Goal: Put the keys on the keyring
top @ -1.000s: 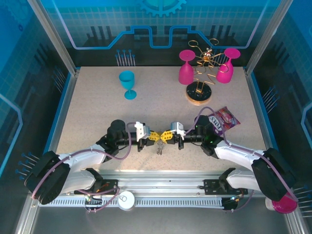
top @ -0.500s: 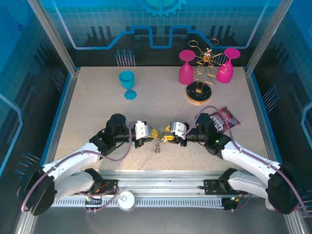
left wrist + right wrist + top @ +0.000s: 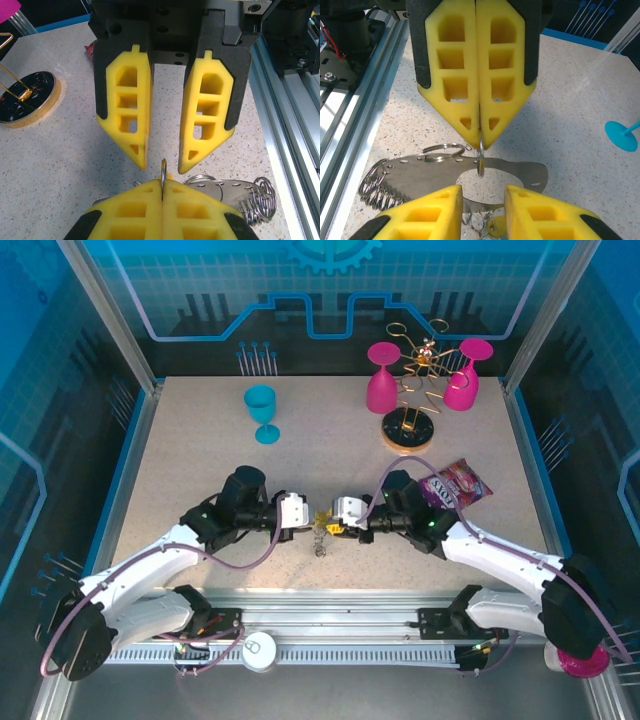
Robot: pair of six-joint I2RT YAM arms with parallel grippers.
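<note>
My left gripper (image 3: 314, 519) is shut on a small thin metal ring (image 3: 480, 159), which stands edge-on out of the fingertips (image 3: 163, 172). Facing it tip to tip, my right gripper (image 3: 483, 191) stands open with its fingers on either side of that ring and not touching it. Below both hangs the keyring (image 3: 430, 175), a flat grey metal loop with holes and several small rings. One of the keys, with a yellow head (image 3: 495, 227), hangs by it. Whether the held ring is linked directly to the keyring I cannot tell.
A blue goblet (image 3: 262, 412) stands at the back left. The gold wire rack (image 3: 408, 432) holds two pink goblets (image 3: 380, 380) at the back right. A snack packet (image 3: 457, 483) lies beside my right arm. The aluminium rail (image 3: 330, 615) runs along the near edge.
My right gripper has gone from shut to open. Both arms have shifted their elbows while the fingertips stayed together at the table's near middle. The left gripper stays shut.
</note>
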